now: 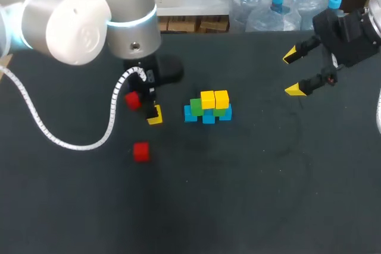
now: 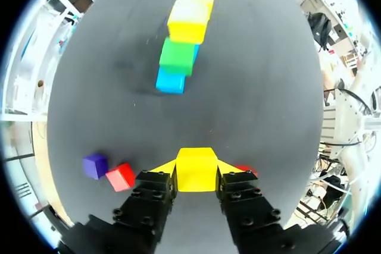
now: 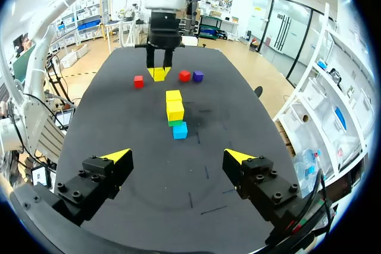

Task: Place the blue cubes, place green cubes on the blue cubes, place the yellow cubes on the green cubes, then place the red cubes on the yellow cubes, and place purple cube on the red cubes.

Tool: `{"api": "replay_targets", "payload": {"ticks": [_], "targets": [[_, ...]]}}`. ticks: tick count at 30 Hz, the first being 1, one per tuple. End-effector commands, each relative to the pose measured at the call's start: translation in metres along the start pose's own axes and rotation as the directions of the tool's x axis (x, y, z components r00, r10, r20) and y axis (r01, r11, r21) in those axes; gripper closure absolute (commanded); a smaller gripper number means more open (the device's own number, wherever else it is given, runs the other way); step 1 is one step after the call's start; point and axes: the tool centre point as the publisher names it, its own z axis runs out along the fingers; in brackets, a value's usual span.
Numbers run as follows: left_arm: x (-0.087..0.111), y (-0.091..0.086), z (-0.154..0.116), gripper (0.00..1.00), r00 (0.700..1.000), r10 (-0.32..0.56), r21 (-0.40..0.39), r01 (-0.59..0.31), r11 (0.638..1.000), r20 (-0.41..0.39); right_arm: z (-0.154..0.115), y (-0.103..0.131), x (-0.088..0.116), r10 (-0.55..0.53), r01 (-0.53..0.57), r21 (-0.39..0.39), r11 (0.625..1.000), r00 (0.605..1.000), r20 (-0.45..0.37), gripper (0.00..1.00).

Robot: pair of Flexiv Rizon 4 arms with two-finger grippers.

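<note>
My left gripper (image 2: 196, 173) pinches a small yellow cube (image 2: 196, 168) near the blue-green-yellow cube stack (image 1: 208, 109). My right gripper (image 1: 293, 73) hangs spread, empty. The small red cubes (image 1: 141, 151) and the small purple cube (image 2: 94, 165) are not yet placed.

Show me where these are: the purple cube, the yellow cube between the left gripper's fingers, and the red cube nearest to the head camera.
purple cube (image 2: 95, 165): left wrist view, top face.
held yellow cube (image 2: 195, 169): left wrist view, middle of its upper face.
nearest red cube (image 1: 141, 151): head view, top face.
</note>
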Motion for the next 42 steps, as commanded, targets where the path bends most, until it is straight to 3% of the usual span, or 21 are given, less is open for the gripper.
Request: {"api": "replay_targets", "payload": {"ticks": [1,7,16,36,42], "targets": [[-0.011,-0.001,-0.011,1.00,1.000,0.021,-0.008,-0.021,1.000,-0.019,0.000,0.000,0.000,-0.001,0.001,0.001,1.000,1.000,0.002,0.00],[-0.027,0.004,-0.021,1.00,0.998,0.055,-0.035,-0.055,0.998,-0.007,0.000,0.000,0.000,-0.001,0.001,0.001,1.000,1.000,0.002,0.00],[-0.035,0.007,-0.030,1.00,0.991,0.096,-0.077,-0.090,0.993,0.089,0.000,0.000,0.000,-0.001,0.001,0.001,1.000,1.000,0.002,0.00],[-0.035,0.005,-0.029,1.00,0.992,0.088,-0.076,-0.082,0.994,0.092,0.000,0.000,0.000,-0.001,0.001,0.001,1.000,1.000,0.002,0.00],[-0.048,0.009,-0.037,1.00,0.997,0.072,-0.074,-0.071,0.995,0.007,0.000,0.000,0.000,-0.001,0.001,0.001,1.000,1.000,0.002,0.00]]}}
